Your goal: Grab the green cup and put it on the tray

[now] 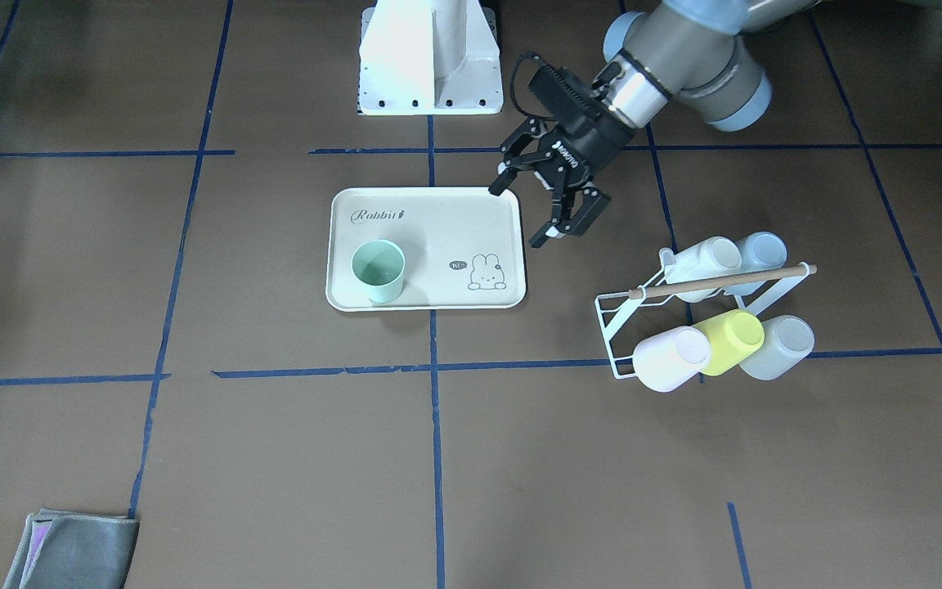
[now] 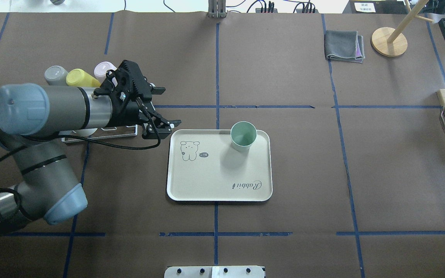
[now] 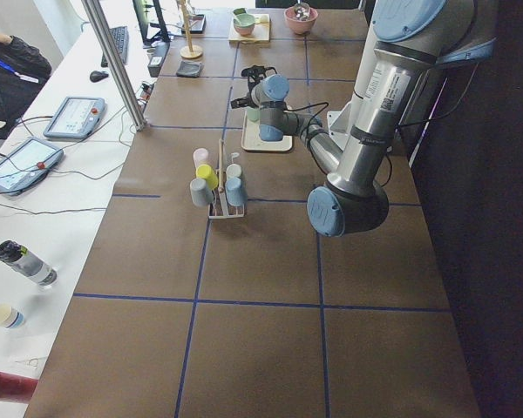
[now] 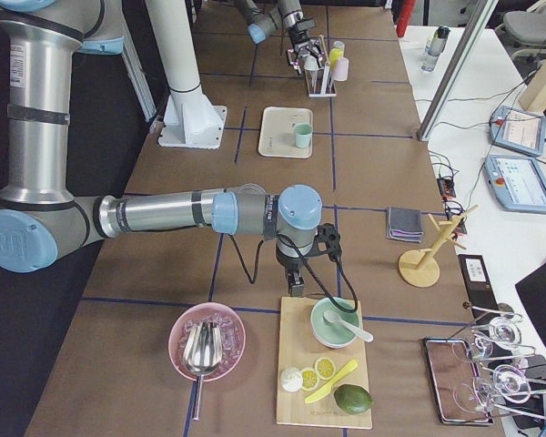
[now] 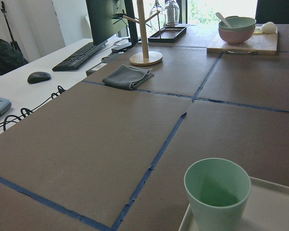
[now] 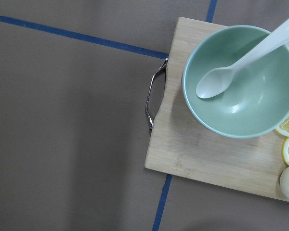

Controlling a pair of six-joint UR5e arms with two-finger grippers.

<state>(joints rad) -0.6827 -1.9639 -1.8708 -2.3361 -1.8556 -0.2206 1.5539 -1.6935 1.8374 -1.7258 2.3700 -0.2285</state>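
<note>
Where the tray (image 1: 438, 237) lies mid-frame, the left gripper (image 1: 520, 214) hangs at its upper-right corner, jaws spread wide and empty.
The right gripper (image 4: 296, 284), by a wooden board (image 4: 296, 341), has its jaws wide open and empty; the green cup (image 1: 379, 272) stands upright in the tray's lower-left corner, well apart from the left jaws.

I see a brown paper-covered worktop (image 2: 284, 69) gridded with blue tape lines (image 2: 245, 106). A white desk (image 3: 78, 218) runs along one long side, carrying two tablet-style pendants (image 3: 77, 116), a keyboard (image 5: 79, 57), a mouse (image 5: 38, 77) and a dark monitor (image 5: 108, 19). A metal post (image 3: 113, 61) rises at the desk's edge. A window (image 5: 202, 7) gives bright daylight, with greenery outside. There is a pale wall (image 5: 33, 24) behind the desk. The opposite long side is a dark strip (image 3: 506, 261); I can't make out detail there.
</note>
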